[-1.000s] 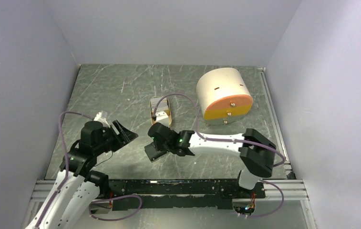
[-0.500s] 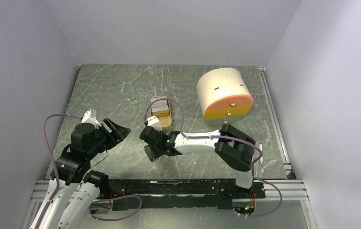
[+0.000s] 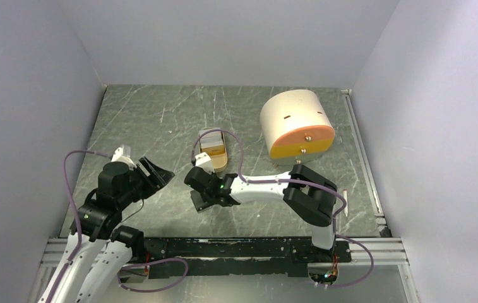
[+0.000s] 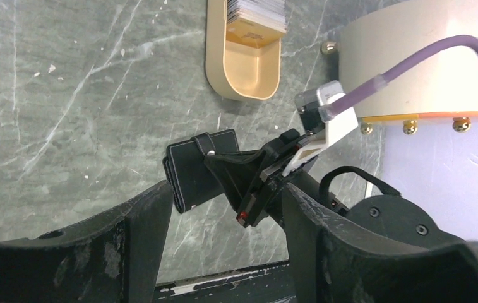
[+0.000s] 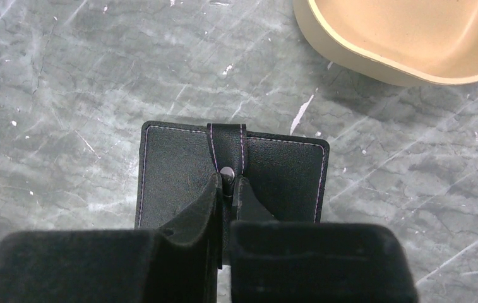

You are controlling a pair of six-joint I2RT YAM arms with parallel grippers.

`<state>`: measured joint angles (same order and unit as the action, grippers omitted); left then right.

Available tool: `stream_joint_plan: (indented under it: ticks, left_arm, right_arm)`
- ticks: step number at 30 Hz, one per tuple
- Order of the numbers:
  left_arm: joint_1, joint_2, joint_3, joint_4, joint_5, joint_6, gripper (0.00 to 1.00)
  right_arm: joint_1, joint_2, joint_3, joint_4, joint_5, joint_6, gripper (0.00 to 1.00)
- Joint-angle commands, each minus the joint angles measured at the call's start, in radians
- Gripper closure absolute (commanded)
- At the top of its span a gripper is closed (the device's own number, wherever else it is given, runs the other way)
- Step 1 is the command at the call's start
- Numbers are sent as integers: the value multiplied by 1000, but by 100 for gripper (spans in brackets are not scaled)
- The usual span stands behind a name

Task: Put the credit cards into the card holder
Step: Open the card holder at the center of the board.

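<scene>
Right gripper (image 5: 227, 183) pinched the snap tab (image 5: 227, 139) of the closed card holder (image 5: 173, 170), apparently needing an upward pull next.

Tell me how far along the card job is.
Done: nothing; the credit cards sit stacked in the tan tray. In hand: the right gripper has its fingers closed at the snap tab of the card holder, which lies shut. The left gripper hangs open. Left: open it, load every card.

Black card holder (image 5: 274, 177) (folded shut) lying flat, credit cards (image 4: 255, 9) stacked in tray (image 4: 214, 63)
</scene>
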<state>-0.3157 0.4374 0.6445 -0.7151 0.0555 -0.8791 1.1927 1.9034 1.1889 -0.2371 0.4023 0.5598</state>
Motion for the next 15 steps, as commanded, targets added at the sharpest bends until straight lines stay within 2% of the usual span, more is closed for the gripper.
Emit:
stream_joint_plan:
  ticks: [1,6,10,15]
  left_arm:
    - [7,33,-31,49,62,6,32]
    - [6,58,-71,101,138,-3,35]
    - [6,93,-136,206,247,-7,35]
    - [6,166,-202,306,343,-34,38]
  right_arm:
    - [-7,-50,-28,-8,27,19,100]
    - [-29,-165,-70,-4,-19,77,100]
    - [-60,-308,-146,34,-89,158,100]
    - [-76,-469,-236,32,-106,262,100]
